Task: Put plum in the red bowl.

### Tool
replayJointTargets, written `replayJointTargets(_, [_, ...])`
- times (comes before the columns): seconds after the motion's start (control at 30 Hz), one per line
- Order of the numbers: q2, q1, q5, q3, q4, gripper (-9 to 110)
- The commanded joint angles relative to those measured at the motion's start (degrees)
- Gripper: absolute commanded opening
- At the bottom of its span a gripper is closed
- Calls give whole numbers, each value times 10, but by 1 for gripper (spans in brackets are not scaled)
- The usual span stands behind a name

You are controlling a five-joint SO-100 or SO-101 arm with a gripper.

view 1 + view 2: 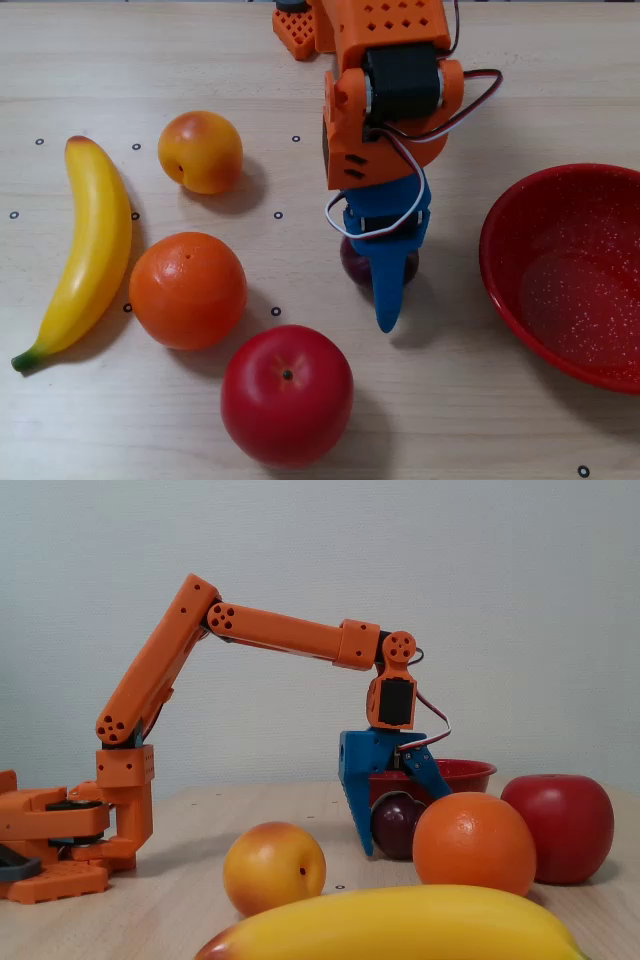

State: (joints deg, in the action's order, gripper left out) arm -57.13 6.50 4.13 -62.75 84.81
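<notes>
Straddling the plum (354, 262), the blue end effector (392, 832) stands low over the tabletop (470, 400), its two fingers set on either side of the fruit in the fixed view. They appear open around it, and the plum is still resting on the wood. The red bowl (500, 270) sits apart to the right in the overhead view. An apple (287, 395), an orange (187, 290) and a peach (200, 151) lie to the left.

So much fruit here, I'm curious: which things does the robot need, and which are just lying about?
Needed: plum, between the gripper fingers; red bowl.
Lying about: banana, orange, red apple, peach.
</notes>
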Motion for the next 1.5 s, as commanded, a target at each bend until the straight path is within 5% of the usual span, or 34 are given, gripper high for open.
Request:
replayJointTargets(0.0, [-50, 20, -14, 11, -9, 44])
replayJointTargets(1.47, [-47, 20, -31, 13, -15, 32])
